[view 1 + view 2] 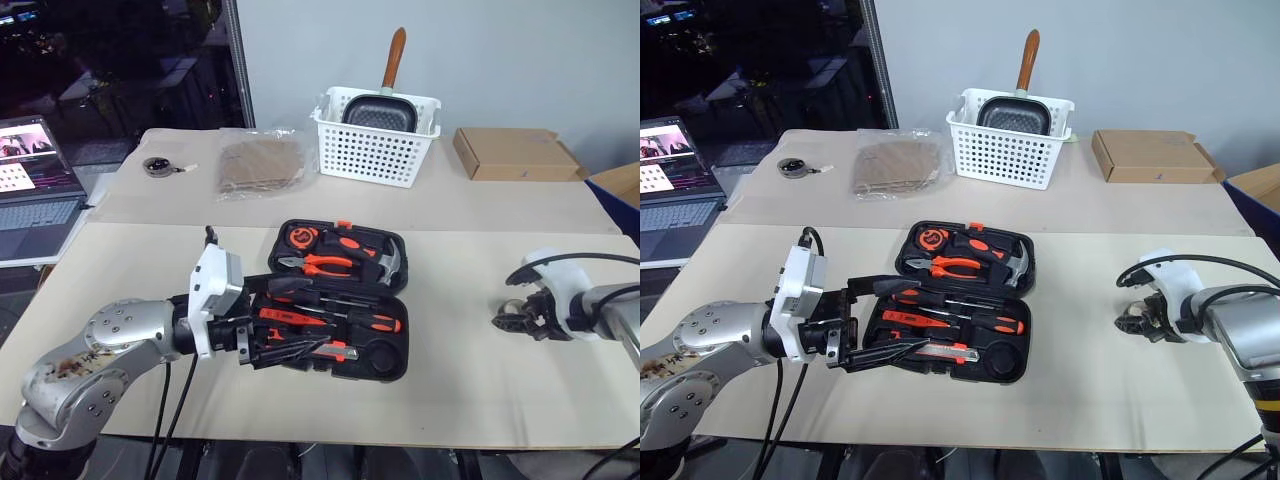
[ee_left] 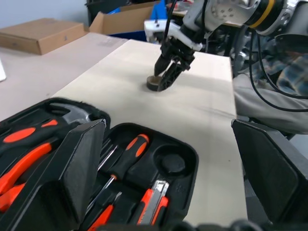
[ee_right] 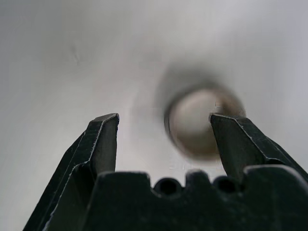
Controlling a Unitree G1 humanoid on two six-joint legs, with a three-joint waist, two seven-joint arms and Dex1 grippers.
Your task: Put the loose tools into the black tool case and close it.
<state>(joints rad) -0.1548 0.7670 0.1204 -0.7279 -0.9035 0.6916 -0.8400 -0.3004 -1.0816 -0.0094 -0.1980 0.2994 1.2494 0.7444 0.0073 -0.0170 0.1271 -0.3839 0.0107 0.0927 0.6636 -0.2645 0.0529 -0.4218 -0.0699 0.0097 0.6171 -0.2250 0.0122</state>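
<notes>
Now the right gripper point(image 2: 166, 79), its fingers spread apart above the small beige tape roll point(image 2: 155, 83), should centre over it before closing.

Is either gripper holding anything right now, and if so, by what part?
Nothing is held. The right gripper has open fingers around the small beige tape roll; the left gripper is open.
</notes>
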